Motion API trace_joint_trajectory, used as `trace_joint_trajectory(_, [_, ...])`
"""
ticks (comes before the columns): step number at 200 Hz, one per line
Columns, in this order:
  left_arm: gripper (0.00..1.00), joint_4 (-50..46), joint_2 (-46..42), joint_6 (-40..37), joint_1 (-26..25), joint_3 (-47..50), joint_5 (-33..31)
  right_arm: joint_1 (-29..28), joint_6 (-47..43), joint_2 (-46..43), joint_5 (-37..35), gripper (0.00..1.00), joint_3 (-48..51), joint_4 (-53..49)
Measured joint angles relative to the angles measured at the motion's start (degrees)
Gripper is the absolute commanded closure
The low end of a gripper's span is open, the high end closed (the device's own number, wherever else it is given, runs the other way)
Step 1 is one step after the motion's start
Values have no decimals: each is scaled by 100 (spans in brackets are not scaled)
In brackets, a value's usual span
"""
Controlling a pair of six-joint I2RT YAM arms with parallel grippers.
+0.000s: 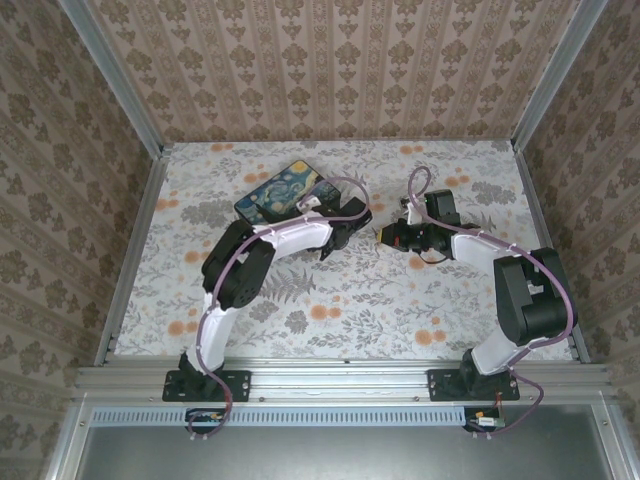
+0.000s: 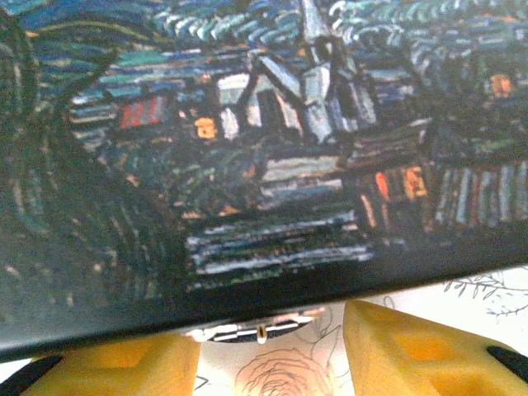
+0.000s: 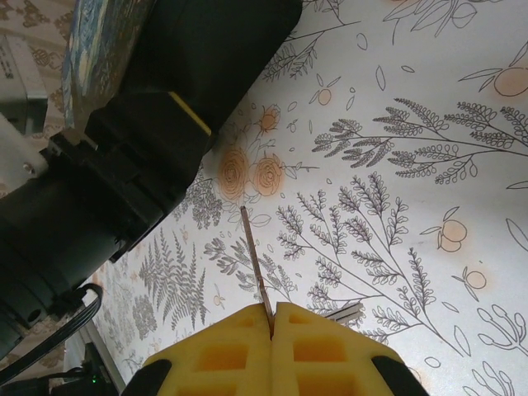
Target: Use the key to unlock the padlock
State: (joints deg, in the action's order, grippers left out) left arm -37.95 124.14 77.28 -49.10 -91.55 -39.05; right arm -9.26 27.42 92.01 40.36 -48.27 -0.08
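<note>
We saw the box (image 1: 280, 192) with the swirling blue painted lid lying on the floral bench (image 1: 400, 310). In the overhead view the left end effector (image 1: 345, 228) sat at the box's right-hand end. The right end effector (image 1: 392, 236) hung just beyond it, farther from the box.

From the left wrist the box's lid (image 2: 247, 165) was very close. The left end effector (image 2: 272, 351) stood released, its yellow fingers (image 2: 412, 351) apart below the box's edge with bare bench between them. The padlock (image 2: 257, 332) showed as a small glinting metal piece tucked at that same edge of the box. It lay between the two fingers and, as far as we could see, touched neither. The box's rim hid most of it.

From the right wrist, the right end effector (image 3: 272, 318) was clenched on the key (image 3: 254, 256). Its thin blade stuck out from between the pads toward the box. The left arm (image 3: 165, 124) lay between the key's tip and the box.
</note>
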Motion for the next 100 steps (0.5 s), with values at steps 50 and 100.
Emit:
trace_joint_trajectory(50, [53,-28,236,168,4,-125,-162,0,-24,0,44,100,0,-9])
trace_joint_trajectory(100, [64,-177,350,275,31,-197,-278,0,-44,2,48,100,0,-11])
